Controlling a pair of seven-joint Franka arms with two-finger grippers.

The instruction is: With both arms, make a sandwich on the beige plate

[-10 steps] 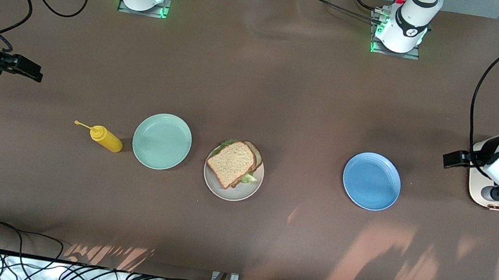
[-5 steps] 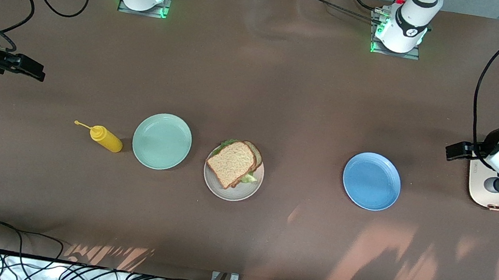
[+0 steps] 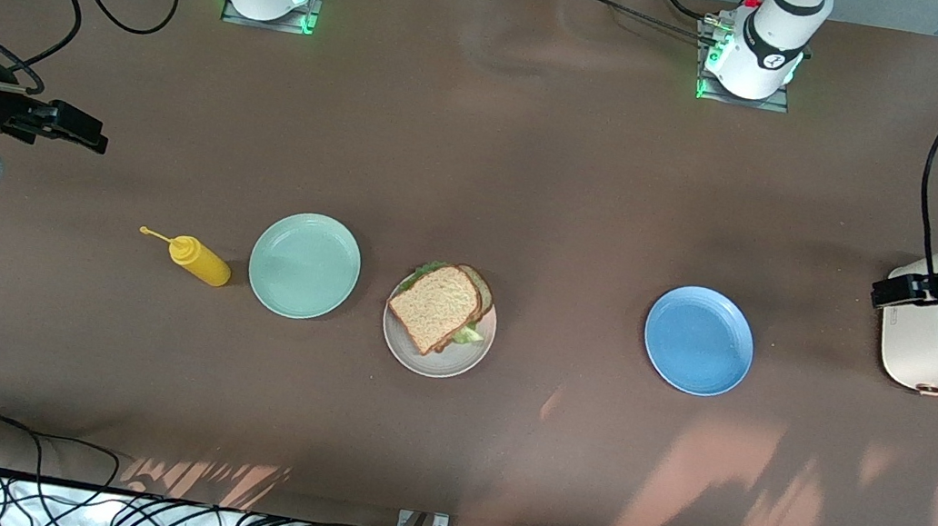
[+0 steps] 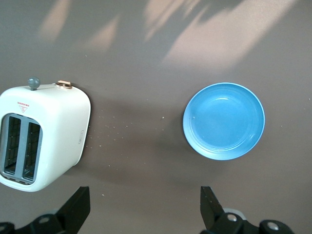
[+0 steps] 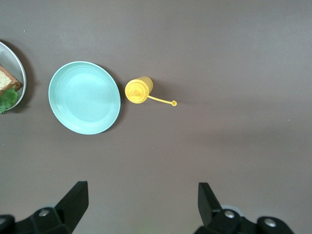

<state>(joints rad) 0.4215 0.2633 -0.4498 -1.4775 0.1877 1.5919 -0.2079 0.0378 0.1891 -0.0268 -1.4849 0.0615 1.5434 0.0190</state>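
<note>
The sandwich, two brown bread slices with green lettuce between them, lies on the beige plate at the table's middle. Its corner and the plate's rim show at the edge of the right wrist view. My right gripper is open and empty over bare table at the right arm's end; its jaws stand wide apart in the right wrist view. My left gripper is open and empty over the edge of the toaster at the left arm's end; it also shows in the left wrist view.
A mint green plate and a standing yellow mustard bottle sit beside the beige plate toward the right arm's end. A blue plate and a cream toaster sit toward the left arm's end. Cables hang along the table's near edge.
My left gripper has drawn back from the blue plate toward its end of the table. My right gripper has shifted slightly toward the table's middle. The sandwich and plates have not moved.
</note>
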